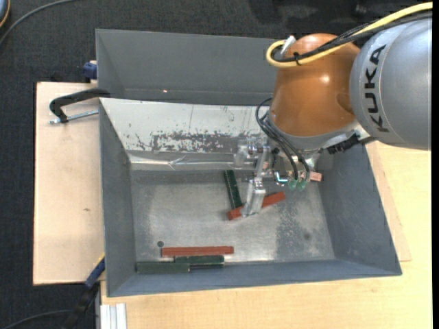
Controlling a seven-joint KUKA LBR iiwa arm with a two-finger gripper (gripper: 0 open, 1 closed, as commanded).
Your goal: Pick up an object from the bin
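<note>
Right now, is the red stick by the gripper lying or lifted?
Lying: the red stick rests on the bin floor, beside a green stick.

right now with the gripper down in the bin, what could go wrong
The gripper sits over the middle of a red stick, and a dark green stick lies close beside it: it might catch both or knock one aside. An off-centre grip could let the red stick swing and slip out.

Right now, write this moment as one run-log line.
end effector | over red stick beside dark green stick | bin centre | near-wall sticks untouched
</note>
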